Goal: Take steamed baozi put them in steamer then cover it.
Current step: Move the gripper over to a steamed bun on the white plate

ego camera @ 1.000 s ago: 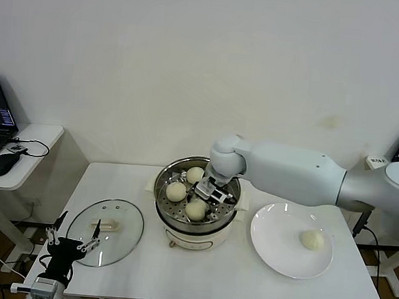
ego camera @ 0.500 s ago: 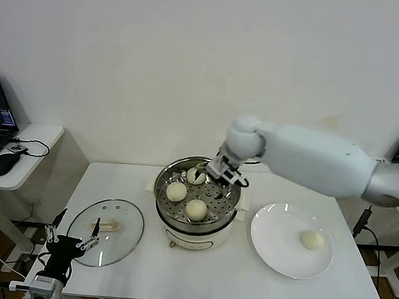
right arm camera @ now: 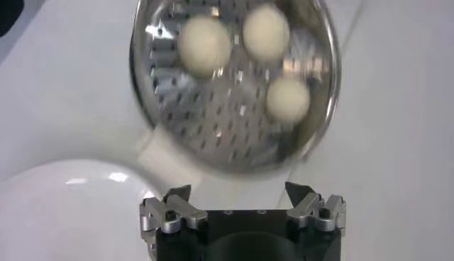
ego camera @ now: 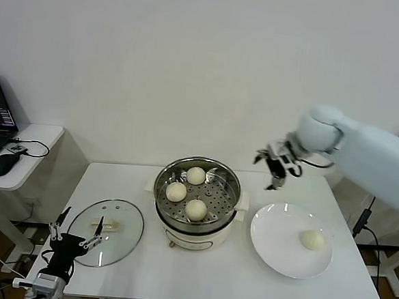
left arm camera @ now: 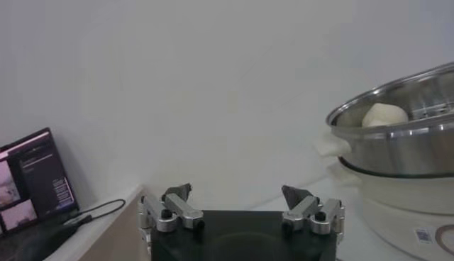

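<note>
so three buns (ego camera: 196, 175) sit in the steamer (ego camera: 195, 214), one left on the plate (ego camera: 274, 254), lid (ego camera: 122, 221) off; right gripper (ego camera: 276, 166) spread empty beside the steamer.

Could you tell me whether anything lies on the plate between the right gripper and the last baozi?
Nothing: in the head view, only bare white plate lies between the open right gripper, raised over its far edge, and the baozi.

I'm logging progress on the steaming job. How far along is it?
Done: three baozi sit in the steamer. In hand: nothing; the right gripper hangs empty with jaws open above the plate. Left: one baozi on the plate, and the glass lid lying by the idle left gripper.
</note>
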`<action>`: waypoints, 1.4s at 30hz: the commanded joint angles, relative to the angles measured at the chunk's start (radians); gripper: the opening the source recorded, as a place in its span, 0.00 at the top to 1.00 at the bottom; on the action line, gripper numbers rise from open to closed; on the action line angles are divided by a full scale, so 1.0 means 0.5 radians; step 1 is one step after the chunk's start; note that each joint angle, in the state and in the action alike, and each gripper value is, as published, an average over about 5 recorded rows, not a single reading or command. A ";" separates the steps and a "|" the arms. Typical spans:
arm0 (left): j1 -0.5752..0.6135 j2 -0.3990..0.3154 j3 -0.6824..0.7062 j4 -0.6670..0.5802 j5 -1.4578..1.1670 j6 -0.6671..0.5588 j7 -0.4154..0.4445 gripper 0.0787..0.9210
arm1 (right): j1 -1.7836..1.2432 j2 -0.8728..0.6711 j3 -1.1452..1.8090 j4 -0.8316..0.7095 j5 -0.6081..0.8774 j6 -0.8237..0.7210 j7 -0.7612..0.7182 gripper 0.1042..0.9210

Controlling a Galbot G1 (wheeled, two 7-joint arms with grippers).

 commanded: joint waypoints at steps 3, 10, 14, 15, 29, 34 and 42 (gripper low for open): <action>-0.005 0.014 0.010 0.006 0.001 0.015 0.002 0.12 | -0.958 -0.590 0.757 0.022 -0.363 -0.020 -0.047 0.12; 0.013 0.017 0.000 0.020 0.000 0.012 0.002 0.12 | -1.438 -0.564 1.159 -0.110 -0.575 0.068 -0.048 0.12; 0.014 0.006 0.001 0.015 0.001 0.010 -0.001 0.12 | -1.566 -0.533 1.216 -0.130 -0.629 0.073 -0.042 0.12; 0.014 0.002 0.001 0.011 0.001 0.008 -0.003 0.12 | -1.581 -0.521 1.219 -0.141 -0.643 0.075 -0.038 0.12; 0.042 -0.002 -0.033 -0.021 0.000 -0.009 -0.009 0.12 | -1.597 -0.296 1.177 -0.322 -0.759 0.074 0.016 0.12; 0.037 -0.004 -0.036 -0.023 0.000 -0.009 -0.008 0.12 | -1.588 -0.250 1.172 -0.373 -0.782 0.074 0.028 0.12; 0.033 -0.005 -0.034 -0.016 0.000 -0.009 -0.008 0.12 | -1.590 -0.201 1.165 -0.422 -0.801 0.049 0.036 0.12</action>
